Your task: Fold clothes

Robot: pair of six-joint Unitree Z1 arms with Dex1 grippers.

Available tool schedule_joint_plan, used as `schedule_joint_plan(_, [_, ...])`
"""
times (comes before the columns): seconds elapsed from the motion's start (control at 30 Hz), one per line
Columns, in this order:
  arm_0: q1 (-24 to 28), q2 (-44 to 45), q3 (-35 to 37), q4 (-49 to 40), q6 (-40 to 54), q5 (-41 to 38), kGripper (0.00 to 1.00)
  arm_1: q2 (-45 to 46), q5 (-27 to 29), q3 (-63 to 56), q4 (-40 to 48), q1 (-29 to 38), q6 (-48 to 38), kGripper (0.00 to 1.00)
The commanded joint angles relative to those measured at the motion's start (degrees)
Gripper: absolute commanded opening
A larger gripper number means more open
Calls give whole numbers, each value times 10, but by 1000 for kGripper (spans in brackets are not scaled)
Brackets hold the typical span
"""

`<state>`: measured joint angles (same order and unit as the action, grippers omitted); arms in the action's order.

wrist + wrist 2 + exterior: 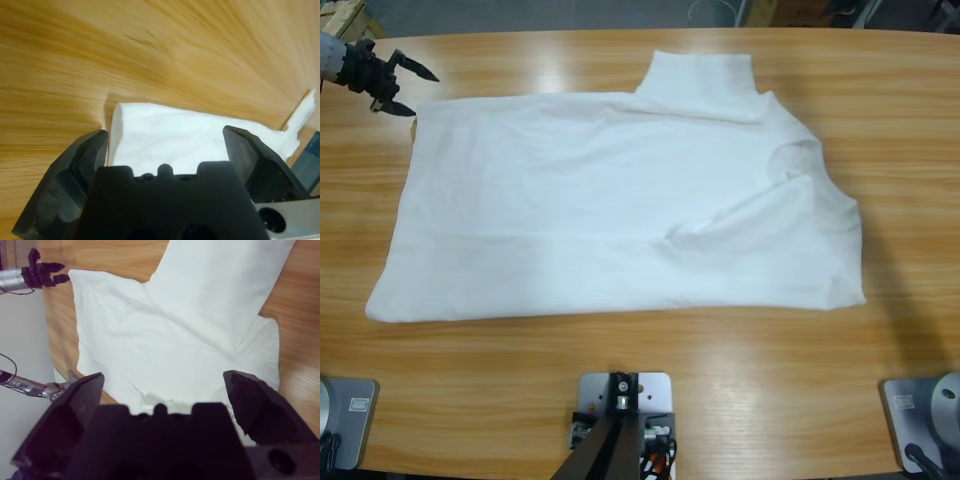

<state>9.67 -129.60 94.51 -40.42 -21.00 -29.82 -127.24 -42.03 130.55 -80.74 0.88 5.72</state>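
The clothes, one white T-shirt [620,200], lie flat across the middle of the wooden table [620,380], with one sleeve [705,80] pointing to the far edge and the other side folded in. My left gripper [420,92] hovers open at the shirt's far-left corner, empty. In the left wrist view that corner [170,140] lies just ahead between the spread jaws of the left gripper [165,135]. My right gripper [162,385] is open and empty, held high to the right of the shirt [175,325]. It is out of the high view. The left gripper [50,272] also shows in the right wrist view.
Bare wood runs all around the shirt, widest along the near edge [750,400]. The table's far edge [570,32] lies close behind the sleeve. A thin metal rod [30,385] and pale floor show past the table's end in the right wrist view.
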Motion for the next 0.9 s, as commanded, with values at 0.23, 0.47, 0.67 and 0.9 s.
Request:
schedule_joint_plan(0.23, [25, -58, 35, -38, -55, -67, 890, -32, 5, -19, -6, -7, 9, 973])
schedule_joint_plan(0.47, [17, -48, 33, -35, -32, -63, 895, -30, 6, -23, -6, -7, 10, 973])
schedule_joint_plan(0.67, [11, -47, 33, -31, -12, -44, 890, -32, 7, -24, -6, -7, 11, 973])
schedule_joint_plan(0.9, [17, -47, 28, -54, -17, -4, 867, -32, 7, -23, -6, -7, 11, 975])
